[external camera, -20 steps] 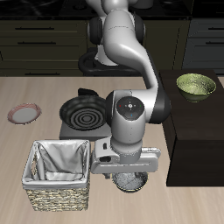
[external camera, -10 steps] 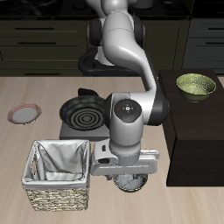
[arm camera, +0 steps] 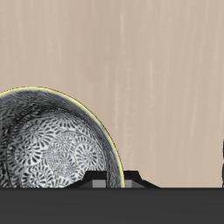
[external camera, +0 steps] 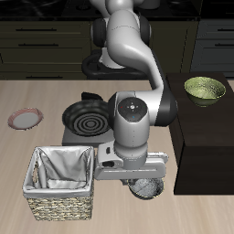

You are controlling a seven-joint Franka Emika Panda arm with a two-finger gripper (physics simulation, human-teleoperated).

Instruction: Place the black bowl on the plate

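Since the earlier frame the black bowl has shifted a little sideways along the counter's front edge, away from the woven basket (external camera: 61, 182), and it now peeks out more clearly beneath the end effector (external camera: 140, 186). The end effector sits low over the bowl, close to the counter's front edge; from my wrist camera the bowl's mottled grey inside (arm camera: 52, 144) fills the lower left of the view with one fingertip (arm camera: 99, 181) at its rim, but I cannot tell how far apart the fingers stand or whether they grip the rim. The plate (external camera: 25, 118) lies well apart, near the counter's side edge, beside the black ridged frying pan (external camera: 88, 119). An olive-green bowl (external camera: 205, 90) rests on the dark raised block (external camera: 206, 146) farther back
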